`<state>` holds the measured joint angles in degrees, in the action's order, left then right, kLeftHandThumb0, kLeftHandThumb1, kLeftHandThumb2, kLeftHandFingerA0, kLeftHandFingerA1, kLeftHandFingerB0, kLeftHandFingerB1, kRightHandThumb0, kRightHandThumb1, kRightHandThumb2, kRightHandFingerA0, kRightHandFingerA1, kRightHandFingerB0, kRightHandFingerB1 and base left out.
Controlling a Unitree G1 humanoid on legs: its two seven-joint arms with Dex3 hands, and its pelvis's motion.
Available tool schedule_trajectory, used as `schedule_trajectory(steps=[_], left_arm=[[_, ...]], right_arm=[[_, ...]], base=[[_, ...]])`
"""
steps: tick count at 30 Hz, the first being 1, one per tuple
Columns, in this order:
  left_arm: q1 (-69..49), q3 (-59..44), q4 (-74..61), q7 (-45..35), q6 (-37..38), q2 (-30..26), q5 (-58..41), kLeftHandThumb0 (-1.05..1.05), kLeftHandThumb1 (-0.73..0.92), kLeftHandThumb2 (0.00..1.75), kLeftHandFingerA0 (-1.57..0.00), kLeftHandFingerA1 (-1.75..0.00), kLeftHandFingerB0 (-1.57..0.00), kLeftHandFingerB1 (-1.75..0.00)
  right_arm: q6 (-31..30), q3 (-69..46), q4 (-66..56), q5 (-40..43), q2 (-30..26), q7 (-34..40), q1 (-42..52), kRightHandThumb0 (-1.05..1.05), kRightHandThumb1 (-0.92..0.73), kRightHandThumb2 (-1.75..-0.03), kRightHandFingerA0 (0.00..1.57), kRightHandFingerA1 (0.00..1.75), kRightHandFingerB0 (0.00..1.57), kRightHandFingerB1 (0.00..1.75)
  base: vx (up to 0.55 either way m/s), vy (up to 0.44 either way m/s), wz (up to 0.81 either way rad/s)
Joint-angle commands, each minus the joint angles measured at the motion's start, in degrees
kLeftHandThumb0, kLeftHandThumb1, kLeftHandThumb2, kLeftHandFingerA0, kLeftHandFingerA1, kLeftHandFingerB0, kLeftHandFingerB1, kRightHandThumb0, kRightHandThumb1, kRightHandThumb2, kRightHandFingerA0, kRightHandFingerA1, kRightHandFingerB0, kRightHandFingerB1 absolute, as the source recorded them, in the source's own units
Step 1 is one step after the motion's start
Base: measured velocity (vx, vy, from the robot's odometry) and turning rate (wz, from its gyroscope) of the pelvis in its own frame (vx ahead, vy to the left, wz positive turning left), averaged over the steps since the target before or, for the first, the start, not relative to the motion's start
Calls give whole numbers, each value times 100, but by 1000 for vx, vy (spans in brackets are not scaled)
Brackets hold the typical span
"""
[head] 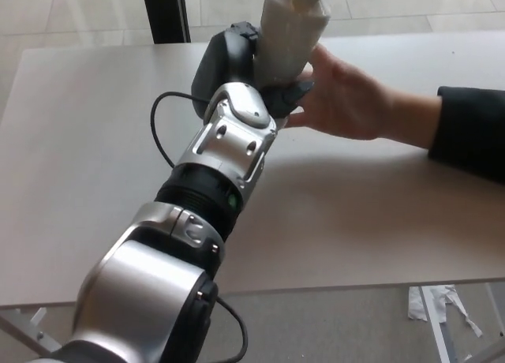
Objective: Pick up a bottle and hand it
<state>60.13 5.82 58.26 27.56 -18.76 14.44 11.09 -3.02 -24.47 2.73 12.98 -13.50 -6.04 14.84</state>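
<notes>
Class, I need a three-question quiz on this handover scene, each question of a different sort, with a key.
1. True or false: the left hand holds the bottle.
2. What touches the bottle from the right? A) a person's hand B) a cup C) the robot's right hand
3. Fill in: the bottle's cap is ____ the picture's top edge.

Key: 1 true; 2 A; 3 beyond (cut off).

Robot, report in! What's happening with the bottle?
Left hand shut on bottle, raised above table. Right hand not in view. Person's hand against bottle. Nothing in the way.
</notes>
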Motion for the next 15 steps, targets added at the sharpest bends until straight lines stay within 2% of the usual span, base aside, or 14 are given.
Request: schedule_trajectory(steps=[1,2,3,4,5,6,8,9,10,11,12,13,15], left_arm=[[275,140,55,247,384,956,-34,-20,75,62,-76,-102,-70,-61],[195,199,65,287,360,1048,-17,-17,73,61,-82,-114,-68,-59],[153,239,92,298,332,1092,-7,-17,75,62,-76,-99,-65,-56],[-23,380,187,249,293,1204,54,-20,79,64,-76,-121,-66,-61],[-119,462,224,244,276,1257,85,-19,71,68,-73,-141,-68,-93],[-174,512,236,260,256,1287,92,-19,71,68,-73,-141,-68,-93],[-336,660,324,180,244,1356,108,-18,69,70,-74,-140,-79,-99],[-386,761,391,77,190,1357,143,-13,69,64,-75,-161,-69,-129],[-425,813,376,-1,115,1367,125,-11,69,64,-77,-162,-68,-133],[-343,907,447,-75,-141,1382,169,-9,67,67,-84,-172,-62,-147],[-147,1042,587,-274,-527,1387,230,-32,56,68,-79,-144,-65,-82],[-58,1192,677,-439,-604,1354,314,-26,58,59,-74,-139,-76,-68],[-17,1278,705,-504,-648,1331,293,-26,58,59,-74,-139,-76,-68]], right_arm=[[-121,-13,15,18,-80,-23,-69,-63,-65,-59,46,73,41,59],[-156,-11,-4,1,-73,15,-73,-63,-65,-59,47,73,41,59],[-166,4,-9,-36,-73,46,-81,-65,-66,-60,44,73,42,60],[-186,25,-21,-51,-60,72,-107,-64,-66,-60,41,74,41,59],[-179,27,-29,-30,-37,73,-118,-63,-66,-59,40,75,42,59],[-158,29,-34,-16,-14,77,-126,-63,-66,-59,40,75,42,59],[-62,21,37,38,7,22,-168,-61,-65,-60,40,75,40,58],[-13,65,3,-41,-3,33,-149,-63,-65,-63,39,77,38,58],[-54,73,-33,-61,-21,39,-132,-62,-66,-60,39,75,38,57],[-42,61,-16,-48,-14,46,-143,-63,-65,-60,39,76,38,57],[-18,71,-1,-91,-36,59,-151,-64,-65,-60,39,78,39,58],[-140,59,-46,-38,-20,77,-158,-63,-67,-59,41,75,40,59],[-197,67,-81,-35,-29,79,-152,-63,-67,-59,41,75,40,59]], base=[[0,0,0],[0,0,0],[0,0,0],[0,0,0],[0,0,0],[0,0,0],[0,0,0],[0,0,0],[0,0,0],[0,0,0],[0,0,0],[0,0,0],[0,0,0]])
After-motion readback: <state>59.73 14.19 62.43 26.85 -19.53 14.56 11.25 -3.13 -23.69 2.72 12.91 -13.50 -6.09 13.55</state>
